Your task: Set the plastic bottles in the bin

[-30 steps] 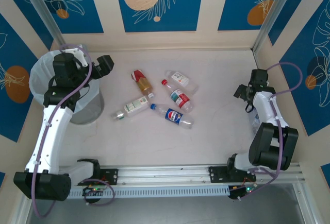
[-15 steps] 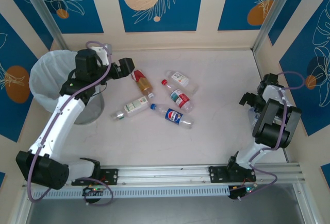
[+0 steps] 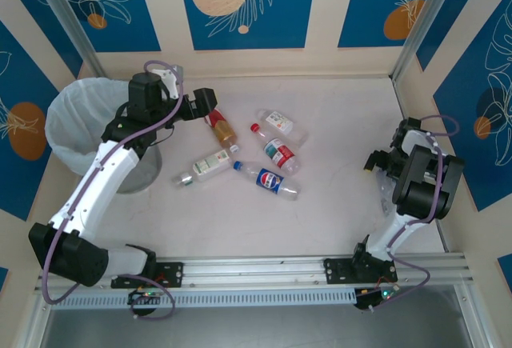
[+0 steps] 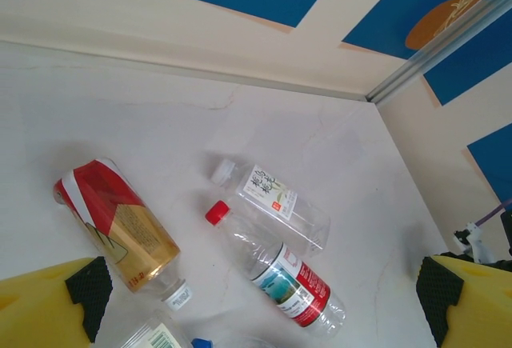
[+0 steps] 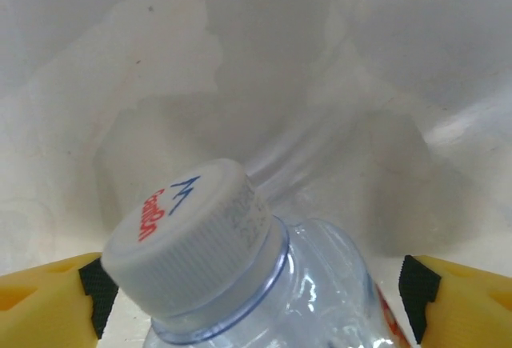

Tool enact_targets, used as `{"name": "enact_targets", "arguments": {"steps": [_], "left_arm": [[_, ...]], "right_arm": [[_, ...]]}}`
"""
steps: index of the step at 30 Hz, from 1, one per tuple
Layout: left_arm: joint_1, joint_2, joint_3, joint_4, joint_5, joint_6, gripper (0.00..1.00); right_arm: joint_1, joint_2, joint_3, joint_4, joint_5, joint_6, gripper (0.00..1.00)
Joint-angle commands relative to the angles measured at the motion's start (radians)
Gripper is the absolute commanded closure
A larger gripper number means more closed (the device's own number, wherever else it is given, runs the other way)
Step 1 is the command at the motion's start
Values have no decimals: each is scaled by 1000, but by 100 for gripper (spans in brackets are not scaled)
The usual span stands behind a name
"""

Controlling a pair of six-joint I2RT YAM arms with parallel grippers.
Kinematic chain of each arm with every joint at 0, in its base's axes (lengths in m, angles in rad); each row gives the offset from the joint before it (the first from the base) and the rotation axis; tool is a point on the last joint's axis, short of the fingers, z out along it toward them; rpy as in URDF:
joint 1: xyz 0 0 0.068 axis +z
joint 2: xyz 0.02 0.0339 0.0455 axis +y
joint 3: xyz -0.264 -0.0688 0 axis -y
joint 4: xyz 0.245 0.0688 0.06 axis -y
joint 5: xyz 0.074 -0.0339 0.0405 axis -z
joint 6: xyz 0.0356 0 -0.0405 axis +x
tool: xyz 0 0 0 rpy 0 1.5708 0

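The left claw (image 3: 202, 103) hangs wide and empty just past the bin (image 3: 64, 136), right beside the red-and-gold bottle (image 3: 220, 126). Farther from the bin, the green-and-white bottle (image 3: 206, 165), the blue-label bottle (image 3: 270, 181), the red-label bottle (image 3: 277, 153) and the white-label bottle (image 3: 282, 124) all lie on their sides on the bench (image 3: 336, 108). Farthest from the bin, by the opposite wall, the right claw (image 5: 256, 292) stands wide, one finger either side of a white-capped bottle (image 5: 188, 236).
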State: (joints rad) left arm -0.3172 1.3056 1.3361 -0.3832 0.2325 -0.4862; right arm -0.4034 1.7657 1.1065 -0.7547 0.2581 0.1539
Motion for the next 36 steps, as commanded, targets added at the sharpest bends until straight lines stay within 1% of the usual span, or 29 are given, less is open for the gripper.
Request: {"name": "enact_targets", "arguments": {"steps": [1, 6, 10, 13, 17, 19, 24, 26, 30, 33, 36], "left_arm": [[-11, -8, 29, -24, -38, 40, 1], [-12, -6, 25, -24, -42, 55, 1], [-11, -8, 15, -30, -43, 69, 1], [-11, -16, 3, -30, -48, 78, 1], [-11, -41, -41, -8, -59, 69, 1], [-11, -54, -72, 14, -58, 63, 1], [-11, -52, -87, 5, -52, 83, 1], [-12, -52, -89, -6, -49, 99, 1], [-12, -61, -103, -13, -16, 124, 1], [-12, -70, -135, 6, 44, 134, 1], [-13, -86, -202, 69, 109, 124, 1]], "right_arm": [[17, 5, 24, -37, -15, 1, 16], [47, 22, 49, -60, -33, 8, 28], [78, 31, 72, -73, -32, 17, 31], [120, 34, 86, -85, -42, 18, 32], [164, 47, 107, -106, -30, 41, 39], [176, 59, 134, -125, -44, 61, 44], [230, 61, 163, -115, -91, 93, 45], [238, 60, 170, -110, -105, 103, 48], [261, 23, 151, -69, -155, 111, 50], [270, -37, 104, -1, -253, 115, 52], [270, -108, 58, 56, -355, 130, 55]]}}
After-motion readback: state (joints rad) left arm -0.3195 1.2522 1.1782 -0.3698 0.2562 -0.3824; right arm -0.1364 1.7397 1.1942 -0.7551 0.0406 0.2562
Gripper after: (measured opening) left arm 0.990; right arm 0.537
